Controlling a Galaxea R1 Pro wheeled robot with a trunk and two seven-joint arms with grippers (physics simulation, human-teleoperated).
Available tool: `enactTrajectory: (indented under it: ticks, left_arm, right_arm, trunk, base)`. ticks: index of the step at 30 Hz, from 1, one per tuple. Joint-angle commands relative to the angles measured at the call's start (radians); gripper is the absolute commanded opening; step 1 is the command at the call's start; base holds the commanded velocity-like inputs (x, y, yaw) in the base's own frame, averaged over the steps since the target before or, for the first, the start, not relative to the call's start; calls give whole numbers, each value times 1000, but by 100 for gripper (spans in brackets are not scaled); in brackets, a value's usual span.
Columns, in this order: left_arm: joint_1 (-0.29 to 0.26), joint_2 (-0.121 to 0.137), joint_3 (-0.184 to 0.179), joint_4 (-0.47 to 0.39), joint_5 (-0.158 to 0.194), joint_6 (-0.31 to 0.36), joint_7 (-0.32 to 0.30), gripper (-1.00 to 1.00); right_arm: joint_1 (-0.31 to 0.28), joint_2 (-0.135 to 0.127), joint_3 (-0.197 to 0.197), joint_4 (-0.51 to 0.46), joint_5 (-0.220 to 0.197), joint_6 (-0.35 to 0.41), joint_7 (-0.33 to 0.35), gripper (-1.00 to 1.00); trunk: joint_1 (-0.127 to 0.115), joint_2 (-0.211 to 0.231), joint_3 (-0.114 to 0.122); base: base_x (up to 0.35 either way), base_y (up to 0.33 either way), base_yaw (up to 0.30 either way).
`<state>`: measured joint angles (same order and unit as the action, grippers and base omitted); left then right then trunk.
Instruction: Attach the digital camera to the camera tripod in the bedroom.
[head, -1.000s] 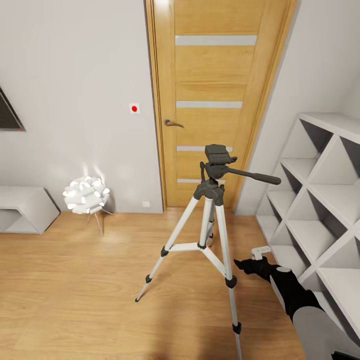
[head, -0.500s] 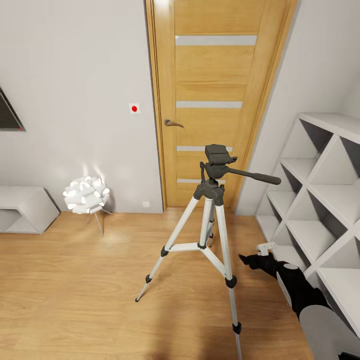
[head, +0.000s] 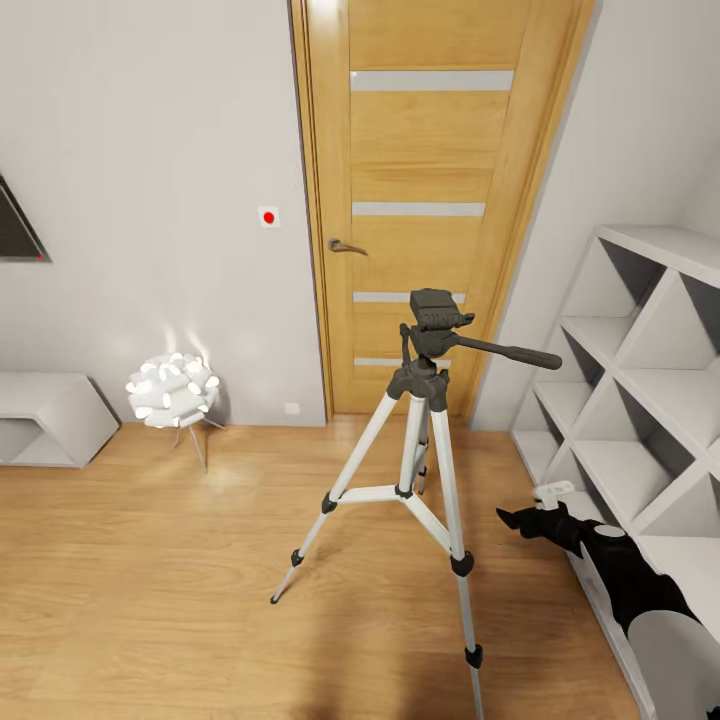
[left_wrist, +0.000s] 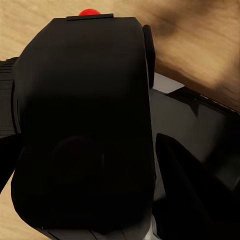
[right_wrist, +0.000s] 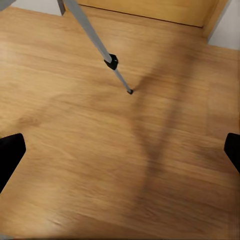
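Camera tripod (head: 425, 440) upright before wooden door (head: 430, 200), head bare. Digital camera (left_wrist: 82, 130) pinched in left gripper (left_wrist: 150, 165). Right gripper (head: 522, 520) low beside cube shelves (head: 640, 400), jaws spread, empty. Advice: raise camera above head plate, level base, lower straight; avoid pan handle (head: 505, 352).

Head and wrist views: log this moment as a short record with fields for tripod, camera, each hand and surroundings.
tripod: camera tripod stands upright on the wood floor, legs spread, head bare, pan handle pointing toward the shelves
camera: digital camera, black with a red dot, close up in the left wrist view, held in the left hand
right hand: low beside the tripod, open, nothing between its fingers
surroundings: wooden door shut behind the tripod, white cube shelves at right, lit lamp at left
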<state>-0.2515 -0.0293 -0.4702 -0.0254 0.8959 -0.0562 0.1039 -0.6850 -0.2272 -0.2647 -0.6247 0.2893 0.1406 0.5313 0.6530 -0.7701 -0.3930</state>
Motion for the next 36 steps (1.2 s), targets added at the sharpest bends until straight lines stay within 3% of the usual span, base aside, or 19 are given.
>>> enactTrajectory:
  ticks: [1, 5, 6, 17, 25, 36]
  left_arm:
    - [0, 0, -8, 0, 5, -2, 5, -100]
    - [0, -1, -8, 0, 5, -2, 5, -100]
    - [0, -1, -8, -1, 5, -2, 5, -100]
    - [0, -1, -8, 0, 5, -2, 5, -100]
    - [0, -1, -8, -1, 5, -1, 5, -100]
    - [0, -1, -8, -1, 5, -1, 5, -100]
  right_arm:
    - [-1, 0, -5, 0, 8, 4, 14, 100]
    - [-1, 5, 0, 2, 8, 5, 36, 100]
    - [-1, 7, 0, 2, 8, 5, 349, 100]
    - [-1, 18, 5, 9, 6, 8, 362, 100]
    - [-1, 56, 75, 18, 22, 11, 381, 100]
    - [-1, 75, 84, 36, 23, 11, 384, 100]
  trunk:
    - [0, -1, -1]
    - [0, -1, -1]
    - [0, -1, -1]
    - [0, -1, -1]
    - [0, -1, -1]
    - [0, -1, -1]
  base:
    - [0, 0, 0]
    - [0, 0, 0]
    - [0, 0, 0]
    - [0, 0, 0]
    - [0, 0, 0]
    - [0, 0, 0]
